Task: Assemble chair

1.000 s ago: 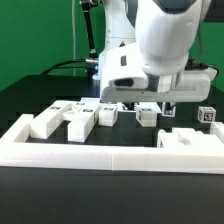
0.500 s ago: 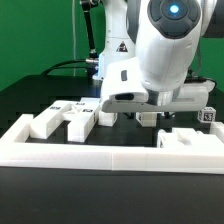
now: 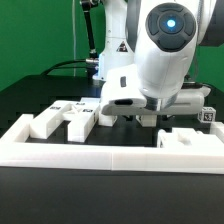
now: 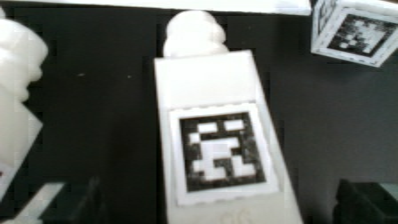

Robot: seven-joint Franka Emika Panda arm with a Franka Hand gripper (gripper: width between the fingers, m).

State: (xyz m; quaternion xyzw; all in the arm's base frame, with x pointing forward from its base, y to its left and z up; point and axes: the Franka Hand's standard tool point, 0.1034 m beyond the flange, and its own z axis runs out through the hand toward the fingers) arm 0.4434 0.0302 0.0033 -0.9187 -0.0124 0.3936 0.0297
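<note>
**Chair [image 3: 60,120]:** loose white parts, none joined as far as you can see. They lie in a row across the black table [image 3: 20,100], just behind the low border wall [image 3: 100,155] that runs along the table's near edge.

- **Long bar [image 4: 210,100]:** lies flat, with a square tag face up near one end and a rounded peg at the other. In the exterior view it sits mid-row, directly under the arm's hand and mostly hidden by it.
- **Blocky part [image 3: 43,124]:** two bars with a star-shaped piece between them, at the end of the row on the exterior view's left, close to the wall's corner.
- **Small block [image 3: 108,116]:** between the blocky part and the long bar.
- **Wide part [image 3: 190,140]:** at the exterior view's right, against or just beside the wall; you cannot tell which.
- **Tagged cube [image 3: 208,114]:** behind the wide part, toward the table's edge on that side.

**Gripper [image 4: 217,205]:** jaws spread wide, with one dark finger [image 4: 68,203] on each side of the bar's tagged end. A dark gap shows on both sides, so it grips nothing.

**Arm [image 3: 165,50]:** hangs low over the middle of the row and hides the table behind it.
</note>
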